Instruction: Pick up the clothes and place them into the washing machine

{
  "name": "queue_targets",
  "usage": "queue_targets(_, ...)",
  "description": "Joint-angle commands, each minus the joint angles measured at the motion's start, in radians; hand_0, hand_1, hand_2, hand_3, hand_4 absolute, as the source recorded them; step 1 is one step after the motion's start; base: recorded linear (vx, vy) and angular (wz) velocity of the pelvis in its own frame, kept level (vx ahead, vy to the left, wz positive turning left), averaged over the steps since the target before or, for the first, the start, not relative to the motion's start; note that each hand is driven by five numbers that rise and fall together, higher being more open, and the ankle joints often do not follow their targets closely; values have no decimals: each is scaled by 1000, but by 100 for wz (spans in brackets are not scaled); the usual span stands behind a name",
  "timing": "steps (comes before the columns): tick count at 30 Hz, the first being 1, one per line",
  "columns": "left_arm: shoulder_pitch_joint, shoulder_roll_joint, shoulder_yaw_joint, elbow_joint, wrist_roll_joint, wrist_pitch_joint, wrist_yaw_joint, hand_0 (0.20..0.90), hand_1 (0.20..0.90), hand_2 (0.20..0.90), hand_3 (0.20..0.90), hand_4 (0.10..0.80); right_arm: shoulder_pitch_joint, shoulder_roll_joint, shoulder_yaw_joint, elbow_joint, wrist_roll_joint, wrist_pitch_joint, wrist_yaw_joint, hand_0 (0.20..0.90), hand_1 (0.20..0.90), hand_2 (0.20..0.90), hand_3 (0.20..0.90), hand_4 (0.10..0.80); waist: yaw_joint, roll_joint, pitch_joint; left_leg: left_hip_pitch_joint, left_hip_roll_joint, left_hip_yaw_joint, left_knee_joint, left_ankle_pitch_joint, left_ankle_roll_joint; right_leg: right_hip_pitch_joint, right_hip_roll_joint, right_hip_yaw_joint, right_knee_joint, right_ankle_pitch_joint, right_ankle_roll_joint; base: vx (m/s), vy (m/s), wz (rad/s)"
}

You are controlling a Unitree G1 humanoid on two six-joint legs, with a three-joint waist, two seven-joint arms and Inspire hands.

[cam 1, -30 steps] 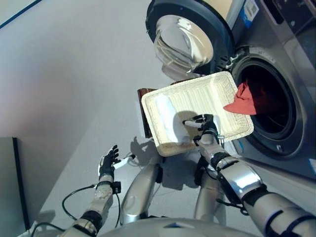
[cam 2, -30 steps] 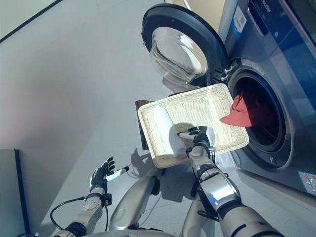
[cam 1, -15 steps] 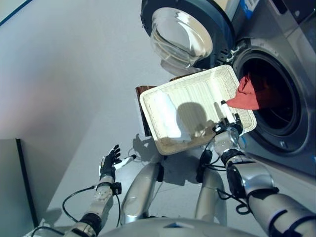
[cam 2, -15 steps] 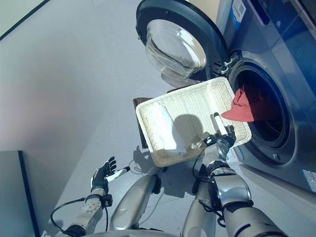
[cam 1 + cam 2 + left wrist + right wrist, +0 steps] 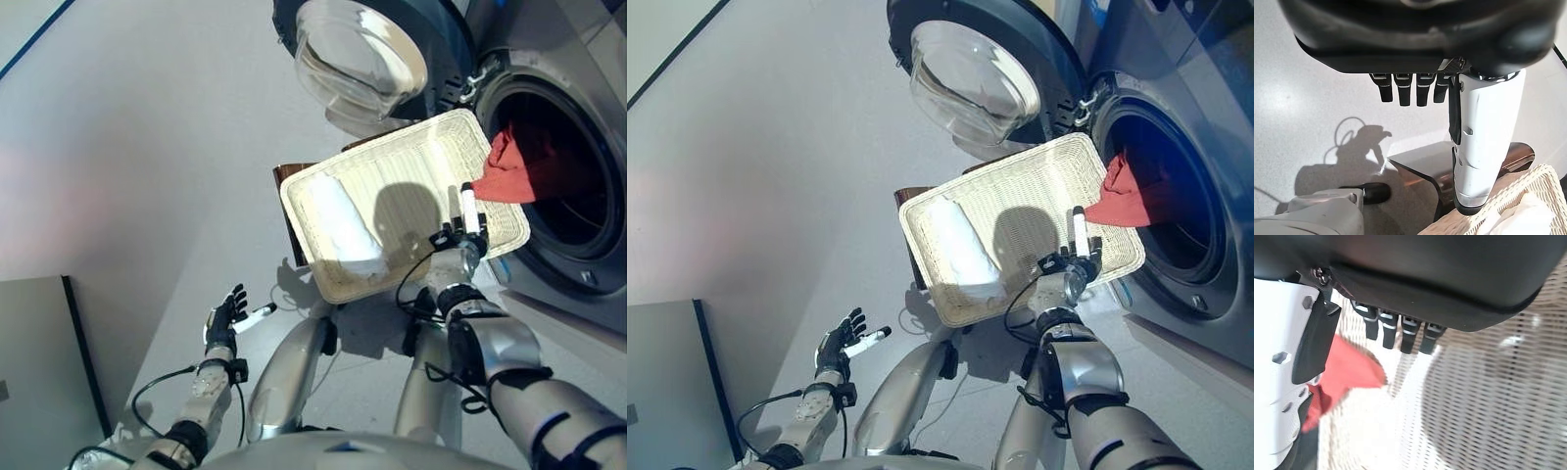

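Head views showed the red cloth draped from washer onto basket; both hands, right hand and left hand, hung empty with fingers straight; the left wrist view and the head views showed the brown stand.

Washing machine runs off the frame; the red cloth's far end seems lost in its dark drum.

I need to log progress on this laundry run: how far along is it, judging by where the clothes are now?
Partly done. The red cloth hangs over the washing machine opening's rim, its lower edge over the basket's corner, not fully in the drum. Nothing is in hand: the right hand hovers open over the basket, the left hand idles low. Left: the white cloth in the basket.
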Motion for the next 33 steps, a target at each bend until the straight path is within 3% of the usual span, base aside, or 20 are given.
queue_targets(1,-3,32,24,-21,-39,-48,6,900,900,900,900,800,-112,-65,-15,-40,0,-75,-4,900,900,900,900,800,11,19,6,-30,-32,9,59,-66,-66,114,2,29,-188,79,2,-8,32,-4)
queue_targets(14,13,40,6,-29,-54,-55,4,900,900,900,900,800,-257,-189,-11,-5,-46,-77,-88,900,900,900,900,800,21,65,21,-74,-48,22,62,-65,-62,57,-12,50,-174,85,6,2,22,-4)
queue_targets(23,25,53,4,-104,-57,-67,1,900,900,900,900,800,-375,-316,17,88,-79,-27,-127,900,900,900,900,800,58,93,23,-120,-65,22,68,-68,-56,10,-37,57,-167,92,14,20,46,1)
queue_targets(24,33,57,5,-116,-58,-69,-2,900,900,900,900,800,-388,-340,26,104,-95,-15,-137,760,760,760,760,700,63,95,23,-124,-67,22,69,-68,-55,6,-41,55,-162,91,14,9,22,8)
queue_targets(25,33,60,7,-125,-56,-67,-1,900,900,900,900,800,-409,-366,42,122,-105,1,-138,535,535,535,535,539,69,99,23,-133,-69,20,73,-68,-55,-3,-46,53,-153,88,14,17,33,9)
queue_targets(27,38,67,9,-128,-50,-70,2,900,900,900,900,800,-451,-404,70,139,-133,20,-154,200,200,200,200,300,78,107,18,-145,-78,17,81,-71,-54,-20,-56,52,-130,81,16,25,48,13)
queue_targets(33,38,88,33,-158,-37,-78,25,900,900,900,900,800,-531,-451,136,150,-182,55,-176,200,200,200,200,300,101,115,6,-168,-94,18,96,-79,-52,-39,-76,56,-120,84,23,37,69,12)
